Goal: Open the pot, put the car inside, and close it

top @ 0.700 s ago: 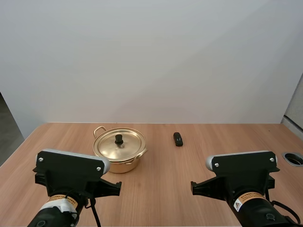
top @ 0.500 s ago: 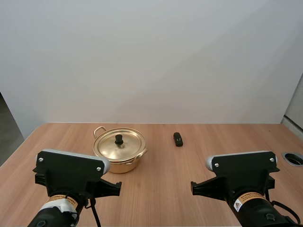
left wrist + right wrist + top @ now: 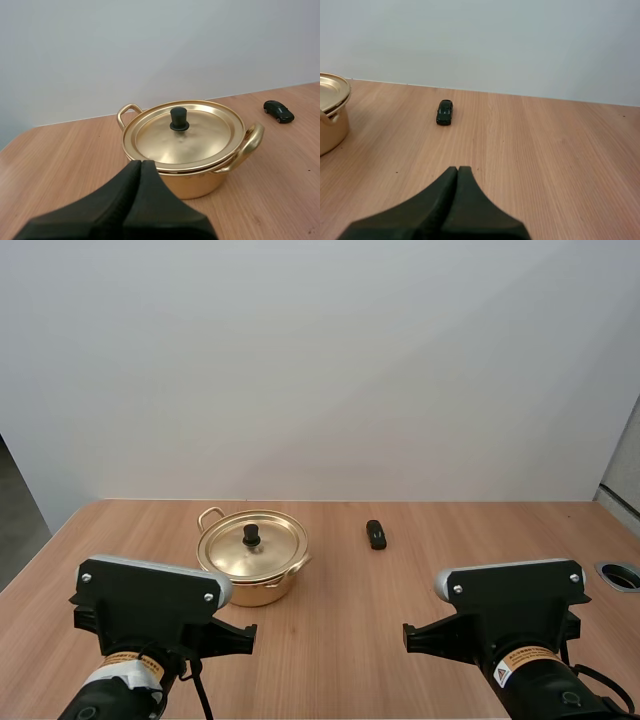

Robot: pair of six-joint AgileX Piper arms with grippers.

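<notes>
Both pressed together: left claw just before the lidded pot, right claw well short of the toy car.

The pot is gleaming a polished gold all over, its lid showing the same gold with soft mottled reflections and wearing a matte black knob at its centre. Off at the pot's two o'clock, the car is showing a glossy, very dark colour, close to black, while the tabletop is displaying light brown wood with fine straight grain lines. The left gripper and the right gripper are both showing plain matte black.
</notes>
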